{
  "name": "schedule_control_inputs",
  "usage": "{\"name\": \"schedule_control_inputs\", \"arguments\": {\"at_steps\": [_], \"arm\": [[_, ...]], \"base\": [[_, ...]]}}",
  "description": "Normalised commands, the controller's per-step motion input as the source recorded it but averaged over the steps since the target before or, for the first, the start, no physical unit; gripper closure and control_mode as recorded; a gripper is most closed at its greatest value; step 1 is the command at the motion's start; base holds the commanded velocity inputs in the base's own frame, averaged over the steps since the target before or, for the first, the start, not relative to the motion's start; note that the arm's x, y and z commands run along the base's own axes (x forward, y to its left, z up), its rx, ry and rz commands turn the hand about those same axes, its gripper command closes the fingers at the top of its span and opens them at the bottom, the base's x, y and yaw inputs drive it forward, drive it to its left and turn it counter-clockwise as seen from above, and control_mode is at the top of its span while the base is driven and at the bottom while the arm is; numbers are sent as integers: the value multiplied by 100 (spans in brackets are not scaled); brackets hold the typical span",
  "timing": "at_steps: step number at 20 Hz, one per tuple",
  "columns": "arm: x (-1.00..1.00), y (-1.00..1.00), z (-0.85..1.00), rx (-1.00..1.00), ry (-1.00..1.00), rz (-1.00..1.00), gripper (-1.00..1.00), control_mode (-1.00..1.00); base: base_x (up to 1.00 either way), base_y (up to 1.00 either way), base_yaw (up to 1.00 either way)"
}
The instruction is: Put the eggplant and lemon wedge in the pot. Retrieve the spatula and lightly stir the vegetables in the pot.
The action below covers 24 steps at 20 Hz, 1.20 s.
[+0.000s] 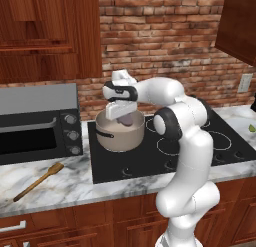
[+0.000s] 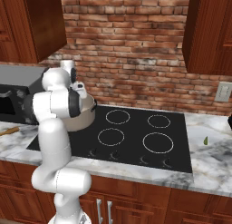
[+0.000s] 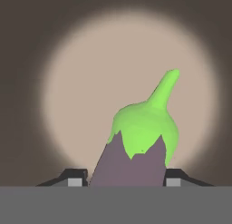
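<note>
**Desk:** What fills the frame, biggest first?

**Photographer:** The black cooktop [image 1: 200, 146] spans the middle right of the left base view, set into a marble counter [image 1: 65, 183]. At its upper left corner stands the pot [image 1: 120, 136], beige, straight-sided, dark handle [image 1: 102, 133] toward the left edge. A grey oven [image 1: 37, 123] sits at mid left.

**Desk:** And the arm?

**Photographer:** It bends over from the lower right, with the gripper [image 1: 121, 117] poised right above the pot's mouth. Its jaws are pinched on the eggplant [image 3: 136, 150]; in the hand view the purple body sits between the two tips, green stem pointing up the frame, the pot's pale floor behind it.

**Desk:** Smaller items?

**Photographer:** The spatula [image 1: 39, 181] lies on the counter at lower left, paddle toward the cooktop, well apart from the pot. The lemon wedge [image 2: 205, 140] is a tiny green-yellow speck on the marble at the right side of the right base view, beyond the cooktop's right edge.

**Desk:** What could go wrong?

**Photographer:** My read: the eggplant looks centred over the pot, so the drop should land inside. The risk lies ahead. The wedge is tiny and far off, easy to nudge away instead of grasping. The spatula's thin handle lies flat on stone; a shallow grip could let it swivel, and a stir that catches the wall could shove the pot.
</note>
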Motion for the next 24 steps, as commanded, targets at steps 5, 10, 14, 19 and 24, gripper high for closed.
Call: {"name": "schedule_control_inputs", "arguments": {"at_steps": [5,10,14,19,24], "arm": [[0,4,-19,1,-19,-2,100,-100],[0,0,0,4,-7,-2,100,-100],[7,0,0,0,0,0,100,-100],[12,0,0,0,0,0,100,-100],[0,0,0,0,0,0,-100,-100]], "base": [[0,0,0],[0,0,0],[0,0,0],[0,0,0],[0,0,0]]}}
